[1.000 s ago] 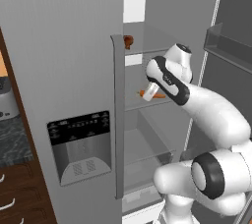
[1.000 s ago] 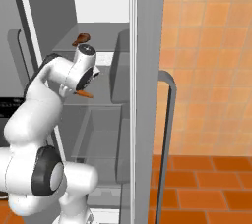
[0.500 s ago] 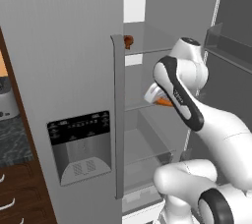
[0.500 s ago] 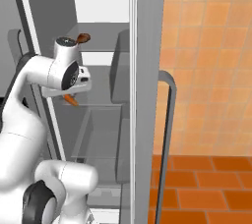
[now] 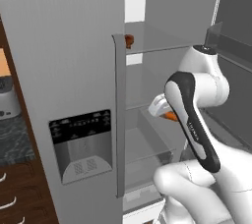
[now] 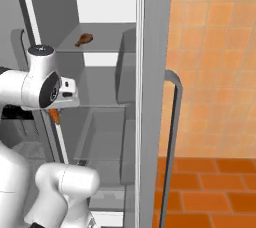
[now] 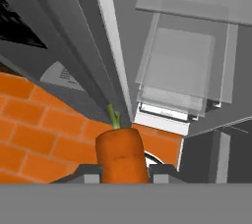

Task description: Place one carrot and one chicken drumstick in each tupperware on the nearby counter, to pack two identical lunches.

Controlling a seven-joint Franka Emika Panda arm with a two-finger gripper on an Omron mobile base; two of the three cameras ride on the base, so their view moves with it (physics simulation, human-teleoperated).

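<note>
- Fridge: big grey unit w/ dispenser panel on its shut left door; right side stands open, glass shelves showing. Arm is at the opening, elbow bent in front of the shelves.
- Counter: dark speckled top w/ brown drawers below, far left of the fridge in the left base view. A boxy silver appliance sits on it. No tupperware visible from here.
- Gripper: jaws narrow, clamped on a carrot; in the hand view the carrot sits between the finger tips, green stub pointing away from the hand. Orange bit of it also shows beside the wrist in front of the mid shelves and under the hand in the right base view.
- Chicken drumstick: small brown piece on the upper fridge shelf, far back, well apart from the hand; its end also peeks past the door edge.
- Step, as I read it: carrot picked, now being carried out of the fridge; nothing packed yet that I can see.
- Next move prob needs: pull the hand clear of shelves + door edge, swing/drive left toward the counter, find a tupperware, lower the carrot in, release. Then back for the drumstick.
- Risk: clipping a shelf or the door w/ the elbow on the way out.
</note>
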